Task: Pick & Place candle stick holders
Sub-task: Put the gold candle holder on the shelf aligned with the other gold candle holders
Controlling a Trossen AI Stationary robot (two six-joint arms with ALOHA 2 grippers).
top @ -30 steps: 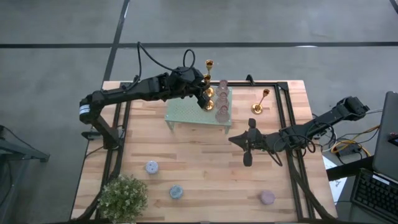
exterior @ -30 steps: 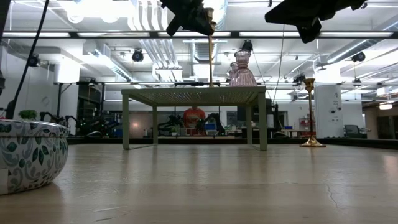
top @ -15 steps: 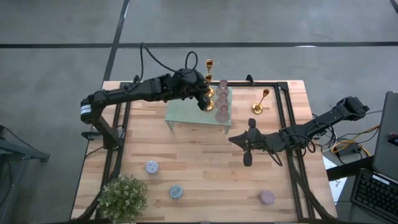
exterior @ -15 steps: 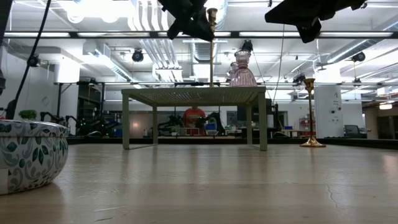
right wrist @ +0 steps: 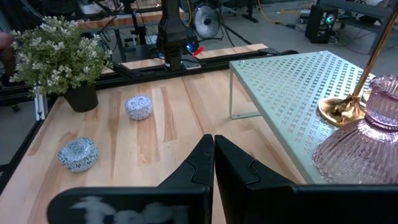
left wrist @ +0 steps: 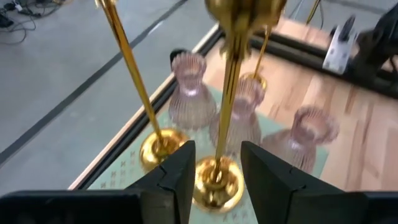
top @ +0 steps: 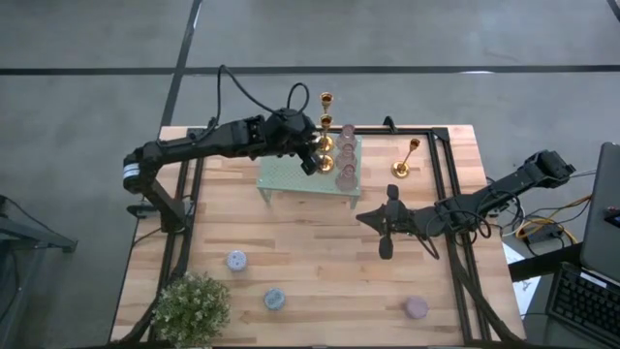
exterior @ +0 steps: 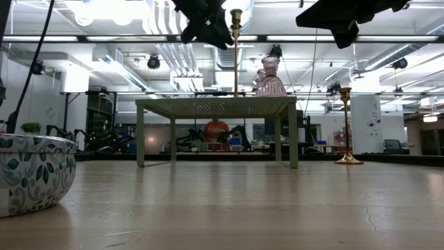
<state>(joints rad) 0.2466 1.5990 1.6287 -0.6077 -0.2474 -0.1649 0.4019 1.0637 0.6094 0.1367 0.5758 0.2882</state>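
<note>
Two slim gold candlesticks stand by their round bases on the mint-green rack (top: 291, 179). One (left wrist: 227, 118) is between the fingers of my open left gripper (left wrist: 217, 149), with a gap on each side. The other (left wrist: 134, 93) stands just beyond it. In the low view the nearer candlestick's top (exterior: 236, 15) shows free beside the left gripper (exterior: 208, 21). Three pink ribbed glass holders (top: 346, 155) stand on the rack's right part. A third gold candlestick (top: 402, 163) stands on the table. My right gripper (right wrist: 213, 149) hangs shut above the table, right of the rack.
Small round cups sit on the table's near part (top: 235, 260), (top: 275, 299), (top: 417, 307), and a potted plant (top: 191, 305) stands at the near left corner. A black frame rail (top: 446, 184) runs along the table's right side.
My left gripper has tipped and drawn a little away from the top of the gold candlestick, toward the table's left. The top was hidden behind the gripper in the low view and now shows free. The candlestick stays upright on the rack.
</note>
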